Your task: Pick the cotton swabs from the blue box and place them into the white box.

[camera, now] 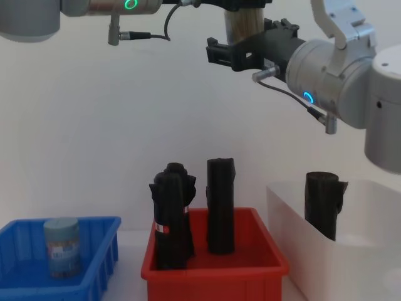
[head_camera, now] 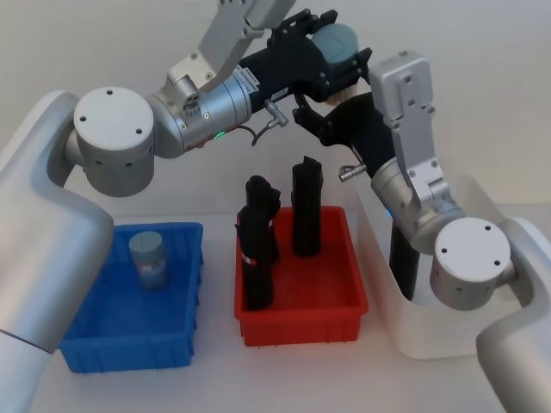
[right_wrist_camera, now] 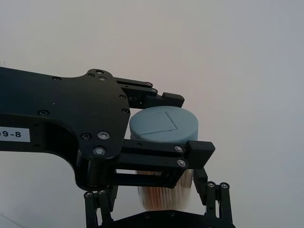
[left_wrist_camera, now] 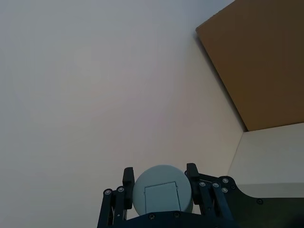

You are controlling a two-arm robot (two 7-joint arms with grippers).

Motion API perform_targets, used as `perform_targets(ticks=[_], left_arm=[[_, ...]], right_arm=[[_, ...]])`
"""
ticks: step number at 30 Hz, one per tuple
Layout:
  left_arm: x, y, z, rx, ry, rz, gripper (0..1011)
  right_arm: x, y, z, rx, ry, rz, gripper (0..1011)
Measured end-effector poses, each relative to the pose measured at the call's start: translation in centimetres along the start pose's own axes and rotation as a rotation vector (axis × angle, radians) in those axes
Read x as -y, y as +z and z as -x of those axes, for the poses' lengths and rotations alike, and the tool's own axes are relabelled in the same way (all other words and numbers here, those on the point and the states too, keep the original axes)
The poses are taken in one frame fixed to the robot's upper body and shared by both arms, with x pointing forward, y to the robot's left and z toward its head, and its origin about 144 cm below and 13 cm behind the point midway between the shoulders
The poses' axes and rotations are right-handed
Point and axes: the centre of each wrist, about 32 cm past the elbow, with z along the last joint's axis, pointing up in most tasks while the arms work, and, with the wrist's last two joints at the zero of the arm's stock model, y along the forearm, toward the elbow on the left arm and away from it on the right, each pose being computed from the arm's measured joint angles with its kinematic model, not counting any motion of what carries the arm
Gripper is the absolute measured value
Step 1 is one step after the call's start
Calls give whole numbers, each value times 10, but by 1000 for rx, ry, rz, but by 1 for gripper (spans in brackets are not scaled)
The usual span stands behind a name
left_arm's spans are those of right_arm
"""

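Closest to the head camera, the blue box (head_camera: 176,348) sits at the robot's left on the pale surface (head_camera: 215,379), and one tub of cotton swabs (head_camera: 149,260) stands upright inside it, lid up, apart from the walls. Beside it, in the middle, a red tray (head_camera: 301,314) holds three black rolls (head_camera: 258,249) standing on end. To the right stands the white box (head_camera: 456,335), with another black roll (camera: 324,204) leaning inside it.

High above the trays, the left end effector (head_camera: 331,47) is clamped on a second tub of cotton swabs (head_camera: 336,41); in the left wrist view its fingers (left_wrist_camera: 128,183) press on both sides of the pale blue-grey lid (left_wrist_camera: 162,190). The right wrist view shows that tub from the side, lid (right_wrist_camera: 164,124) uppermost and the swab sticks (right_wrist_camera: 164,194) visible through the clear wall below.

Just beside and below it, the right end effector (camera: 235,53) reaches toward the held tub, with its fingers (right_wrist_camera: 216,199) spread on either side of the tub's lower part, not visibly pressing on it. Both arms meet in mid-air above the back edge of the red tray, well clear of the white box.
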Motion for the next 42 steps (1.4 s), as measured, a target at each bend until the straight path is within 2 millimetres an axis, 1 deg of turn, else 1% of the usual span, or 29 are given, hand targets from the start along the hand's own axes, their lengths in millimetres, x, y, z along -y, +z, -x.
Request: perform_targets(ticks=[10,20,23,25,27,30,34,42], left_arm=[[0,-2,-1,-7,-6,5,683],[1,-3,-2,-14,-12,7,683],[1,-4,-2,-16,-14,7,683],[1,-4,-2,-16,-14,7,683],[1,-4,-2,-16,-14,7,683],[1,-4,-2,-18,-15,8,683],[1,-5,-2,-18,-16,8,683],[1,-5,-2,-19,-17,9,683]], right_arm=[[-5,-2,2,8,-8,-3,1002],[-4,-1,1,8,-6,-4,1002],[-4,-1,1,7,-5,-4,945],[-4,-1,1,6,-5,-3,888],[-3,-1,1,6,-5,-3,862],[-3,-1,1,5,-5,-3,751],[-3,-1,1,4,-6,-2,652],[-3,-1,0,4,-5,-2,652]])
